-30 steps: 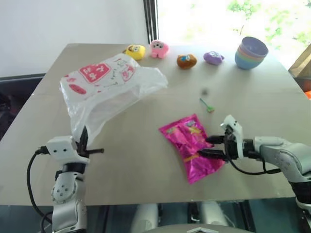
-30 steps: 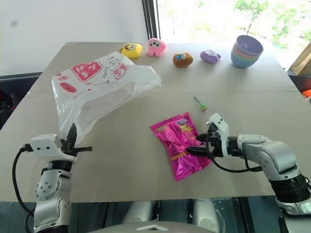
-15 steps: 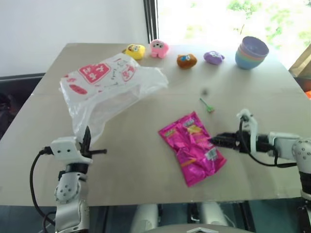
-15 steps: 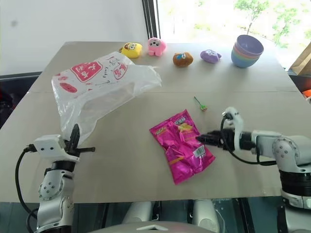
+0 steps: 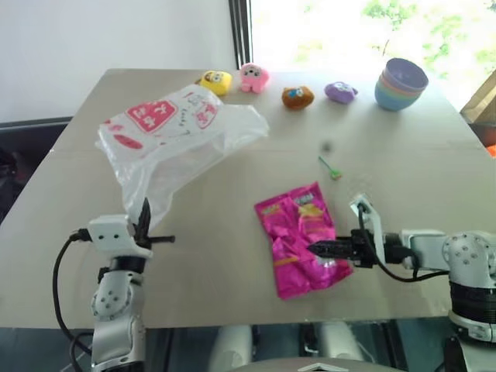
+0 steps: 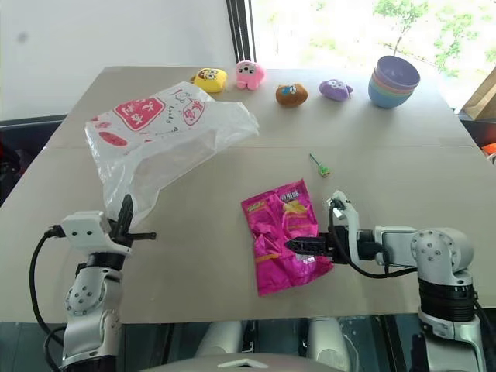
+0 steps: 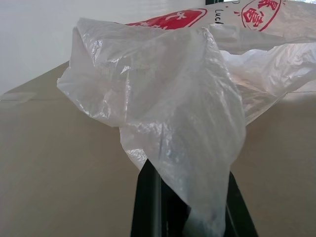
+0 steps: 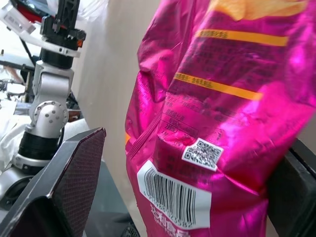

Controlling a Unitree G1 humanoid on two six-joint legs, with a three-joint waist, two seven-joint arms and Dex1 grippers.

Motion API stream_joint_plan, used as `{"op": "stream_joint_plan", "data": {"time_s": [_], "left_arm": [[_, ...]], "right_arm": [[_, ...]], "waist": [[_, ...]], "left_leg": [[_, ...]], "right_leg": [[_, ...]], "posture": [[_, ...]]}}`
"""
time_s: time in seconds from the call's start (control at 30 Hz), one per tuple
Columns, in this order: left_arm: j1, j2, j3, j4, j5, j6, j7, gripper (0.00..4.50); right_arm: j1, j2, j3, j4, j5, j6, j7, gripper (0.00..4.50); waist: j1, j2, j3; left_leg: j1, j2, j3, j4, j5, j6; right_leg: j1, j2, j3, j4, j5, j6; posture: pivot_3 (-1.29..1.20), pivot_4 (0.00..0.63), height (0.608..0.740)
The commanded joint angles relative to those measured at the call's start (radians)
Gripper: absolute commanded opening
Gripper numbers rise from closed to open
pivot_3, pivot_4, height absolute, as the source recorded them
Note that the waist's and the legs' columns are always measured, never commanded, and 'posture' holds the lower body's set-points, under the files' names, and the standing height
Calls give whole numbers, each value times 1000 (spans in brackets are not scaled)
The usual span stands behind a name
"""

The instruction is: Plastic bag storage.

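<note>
The plastic bag point(image 5: 174, 136), crinkly white with red print, lies billowed on the table's left half. Its near corner hangs down to my left gripper point(image 5: 144, 222), which is shut on that bag corner; in the left wrist view the film drapes over the black fingers point(image 7: 153, 207). A glossy magenta snack packet point(image 5: 302, 236) lies at centre right. My right gripper point(image 5: 316, 249) reaches in from the right, low over the packet's near right end. It is open, and the packet's barcode end point(image 8: 173, 192) sits between its wide-spread fingers point(image 8: 69, 182).
Along the table's far edge sit yellow point(image 5: 215, 81), pink point(image 5: 253, 77), brown point(image 5: 297, 97) and purple point(image 5: 340, 92) plush toys. Stacked pastel bowls point(image 5: 401, 84) stand at the far right. A small green item point(image 5: 331, 168) lies beyond the packet.
My right gripper drew back to the right, rolled, then came in again over the packet. The packet's near end swung left. The left gripper and bag stayed put.
</note>
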Motion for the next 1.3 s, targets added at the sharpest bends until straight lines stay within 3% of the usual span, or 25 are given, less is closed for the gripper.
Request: {"op": "stream_joint_plan", "data": {"time_s": [0.03,0.07,0.2,0.33,0.47,0.63,0.8,1.3], "left_arm": [[-9,5,-5,-10,8,-26,-2,0],[-10,4,-6,-10,10,-27,-2,0],[-14,4,-10,-9,11,-29,-1,0],[-24,6,-21,-14,3,-25,-16,0],[-30,-3,-63,-48,-37,-12,-70,0],[12,15,-219,-250,-217,118,-241,0],[67,70,-257,-356,-295,199,-314,0],[226,128,-312,-498,-415,252,-449,0]], "right_arm": [[-14,4,21,-20,-18,-42,-11,3976],[-14,4,26,-18,-21,-48,-11,3682],[-14,2,37,-16,-25,-67,-4,1692],[-33,9,31,-13,-3,-72,10,30],[-104,84,-24,1,113,-12,10,30],[-224,162,-38,109,124,-31,-24,30],[-369,218,-58,270,117,-70,-23,30],[-611,310,177,788,-218,-458,257,30]], "waist": [[0,0,0],[0,0,0],[0,0,0],[0,0,0],[-2,1,0],[-1,1,1],[-10,4,2],[-28,7,4]], "left_leg": [[0,0,0,0,0,0],[0,0,0,0,0,0],[0,0,0,0,0,0],[0,0,0,0,0,0],[-1,0,0,0,0,0],[-2,0,0,0,0,0],[-2,0,0,0,0,0],[-7,0,1,-1,0,0]], "right_leg": [[0,0,0,0,0,0],[0,0,0,0,0,0],[0,0,0,0,0,0],[0,0,0,0,0,0],[-1,0,0,0,0,0],[-1,0,0,0,0,0],[-2,1,1,0,0,0],[-8,2,1,1,0,0]], "posture": [[0,150,740],[0,150,740],[0,150,740],[0,150,740],[0,150,740],[0,150,740],[0,150,740],[0,150,740]]}}
